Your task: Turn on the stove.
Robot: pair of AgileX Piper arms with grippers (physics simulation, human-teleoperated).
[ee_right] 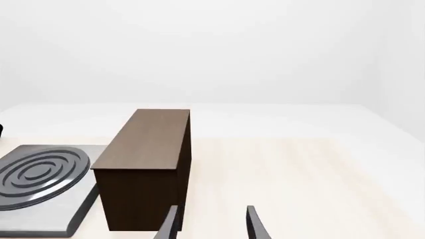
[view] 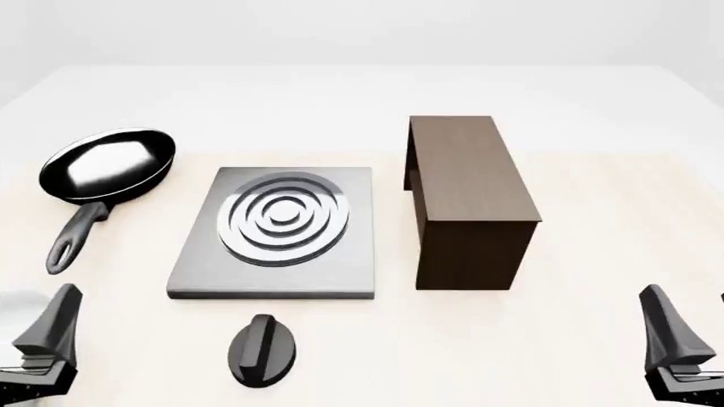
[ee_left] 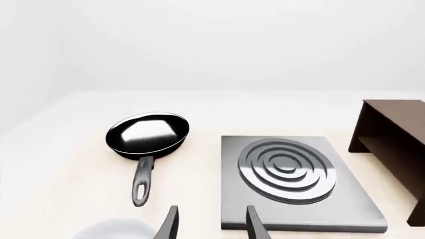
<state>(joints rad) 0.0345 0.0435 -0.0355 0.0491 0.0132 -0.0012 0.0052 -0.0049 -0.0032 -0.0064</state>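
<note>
Looking down from the front camera, I see the pale surface filling nearly the whole frame, light wood in tone and whiter toward the top edge. The largest thing on it is the tall dark brown box, standing right of centre, its long top running away from me. Just left of it, apart by a narrow gap, lies the stove, a flat grey square slab at the middle of the frame with raised concentric silver rings on top. In the upper left sits the black frying pan, its handle pointing down toward the lower left corner, clear of the slab. Below the stove, at bottom centre, rests the black round knob, near the slab's front edge but not touching it.

My left gripper shows at the bottom of its wrist picture as two dark fingers held apart with nothing between them; beyond them I see the stove's near edge, the pan and part of the box. My right gripper shows in its wrist picture the same way, fingers parted and empty, with the box end-on just beyond and a corner of the stove at the lower left. In the front view both grippers sit at the bottom corners, well apart from the knob.
</note>
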